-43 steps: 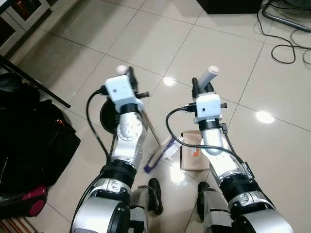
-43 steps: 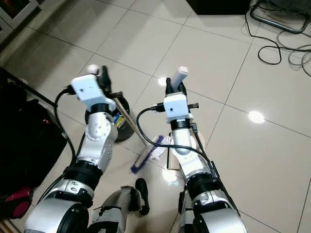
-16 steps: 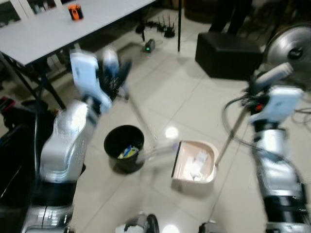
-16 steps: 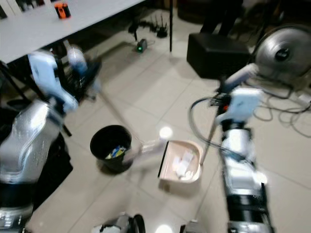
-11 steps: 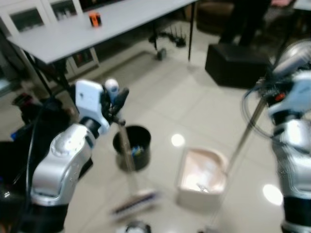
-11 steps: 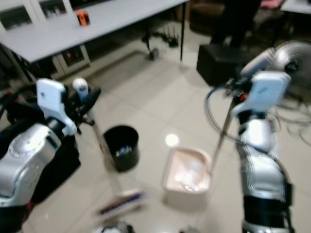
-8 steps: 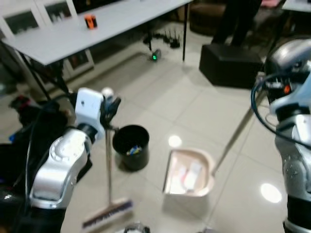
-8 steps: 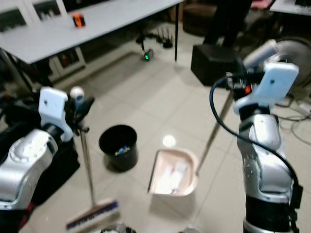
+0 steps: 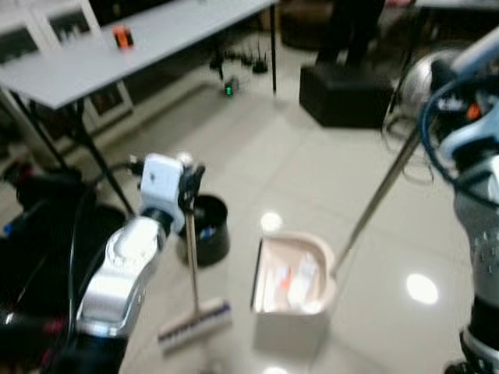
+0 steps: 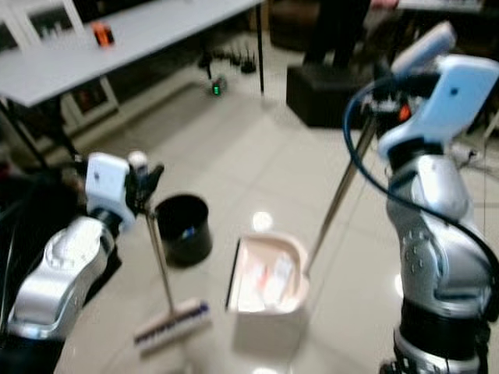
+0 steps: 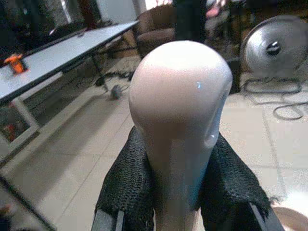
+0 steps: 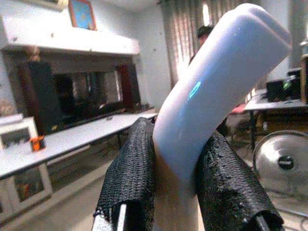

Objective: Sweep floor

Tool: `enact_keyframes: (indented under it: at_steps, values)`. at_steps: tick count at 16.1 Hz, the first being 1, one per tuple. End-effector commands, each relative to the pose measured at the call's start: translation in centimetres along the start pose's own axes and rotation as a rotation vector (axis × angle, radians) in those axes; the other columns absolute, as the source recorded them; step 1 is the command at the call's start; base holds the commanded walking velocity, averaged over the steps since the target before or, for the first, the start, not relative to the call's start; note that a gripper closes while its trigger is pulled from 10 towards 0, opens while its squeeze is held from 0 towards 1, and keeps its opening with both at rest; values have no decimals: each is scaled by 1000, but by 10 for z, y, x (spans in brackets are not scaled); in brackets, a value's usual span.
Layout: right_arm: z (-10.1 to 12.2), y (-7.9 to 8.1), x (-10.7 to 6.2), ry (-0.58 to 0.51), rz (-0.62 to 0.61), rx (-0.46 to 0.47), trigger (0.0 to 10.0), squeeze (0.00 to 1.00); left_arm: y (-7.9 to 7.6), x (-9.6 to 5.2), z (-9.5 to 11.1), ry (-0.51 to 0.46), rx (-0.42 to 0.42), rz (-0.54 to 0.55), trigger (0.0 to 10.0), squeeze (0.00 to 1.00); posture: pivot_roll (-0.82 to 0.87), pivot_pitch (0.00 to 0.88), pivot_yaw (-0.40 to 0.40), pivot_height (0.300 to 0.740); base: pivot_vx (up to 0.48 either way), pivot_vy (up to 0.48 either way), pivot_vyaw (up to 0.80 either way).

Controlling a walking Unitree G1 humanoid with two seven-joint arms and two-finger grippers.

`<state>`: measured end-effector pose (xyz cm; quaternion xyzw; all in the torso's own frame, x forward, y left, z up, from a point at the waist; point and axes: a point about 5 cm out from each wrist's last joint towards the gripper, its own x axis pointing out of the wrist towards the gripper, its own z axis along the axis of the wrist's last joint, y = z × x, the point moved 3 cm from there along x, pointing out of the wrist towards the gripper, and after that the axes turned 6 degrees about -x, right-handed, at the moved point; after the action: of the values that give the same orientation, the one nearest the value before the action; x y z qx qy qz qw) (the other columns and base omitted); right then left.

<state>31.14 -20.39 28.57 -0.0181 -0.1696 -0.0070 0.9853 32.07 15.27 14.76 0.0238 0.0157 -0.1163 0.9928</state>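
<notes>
The left end effector point(image 9: 189, 178) is clamped around the top of the broom point(image 9: 192, 257), its black fingers point(image 11: 129, 183) pressed against both sides of the pale rounded handle end. The right end effector point(image 10: 390, 86) is closed the same way on the grip of the dustpan point(image 9: 292, 276), up high on the robot's right.

The broom stands close to upright, long axis running from the raised left end effector down to its purple bristle head, which sits on the tiled floor point(image 9: 312, 179) just left of the dustpan and in front of the black bin point(image 9: 207, 227). The dustpan's long pole slants up and to the right from the tray; the tray is held off the floor with its open mouth facing left, toward the broom. Scraps of litter lie inside it, and something colourful shows in the bin.

From where I stand, the risk is the tray. If the pole tips further or the arm swings fast, the litter could slide back out onto the floor. The broom is held only at its very tip, so a hard push could twist it in the grip. Cables and a fan point(image 9: 417, 82) sit in the background, well beyond the right arm.
</notes>
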Motion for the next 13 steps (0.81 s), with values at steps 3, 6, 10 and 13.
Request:
enact_keyframes:
  at_steps: [3, 6, 10, 13]
  values:
    - [17, 13, 0, -51, 49, 29, 10000, 0, 8, 1, 6, -26, 37, 37, 10000, 0, -46, 0, 76, 740, 0, 455, 0]
    - [17, 14, -1, -38, 48, 36, 10000, 0, 6, 0, 5, -30, 41, 36, 10000, 0, -41, 0, 76, 740, 0, 455, 0]
    - [17, 15, -1, -40, 49, 63, 10000, 0, 6, 0, 6, -38, 43, 34, 10000, 0, -36, 0, 75, 740, 0, 457, 0]
    - [17, 13, 0, -41, 44, 68, 10000, 0, 4, -1, 8, -54, 35, 30, 10000, 0, -36, 0, 67, 740, 0, 456, 0]
